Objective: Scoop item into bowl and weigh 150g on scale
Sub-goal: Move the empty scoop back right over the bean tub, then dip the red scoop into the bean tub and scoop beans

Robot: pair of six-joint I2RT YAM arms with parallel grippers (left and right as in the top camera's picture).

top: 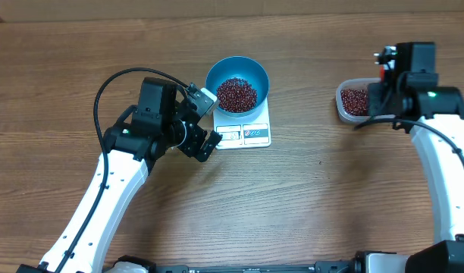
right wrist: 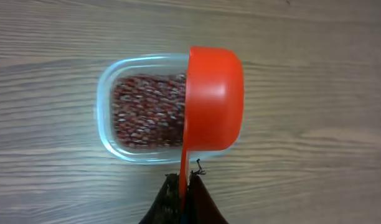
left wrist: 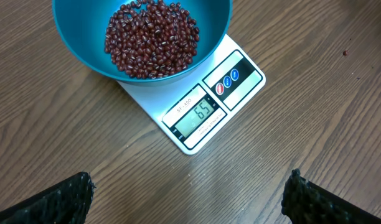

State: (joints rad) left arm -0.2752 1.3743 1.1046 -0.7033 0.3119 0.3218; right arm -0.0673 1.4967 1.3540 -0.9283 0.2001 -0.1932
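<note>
Maroon beans (left wrist: 152,38): loose, light, rolling (likely spill-prone); best lifted by orange scoop (right wrist: 212,99), its handle (right wrist: 183,155) clamped in right gripper (right wrist: 184,186); left gripper (left wrist: 187,198) spread wide, empty.

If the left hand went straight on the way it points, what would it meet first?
Probably the small white digital scale, near its display corner, in front of the round blue bowl. Depth is unclear; the wooden table may come first.
</note>
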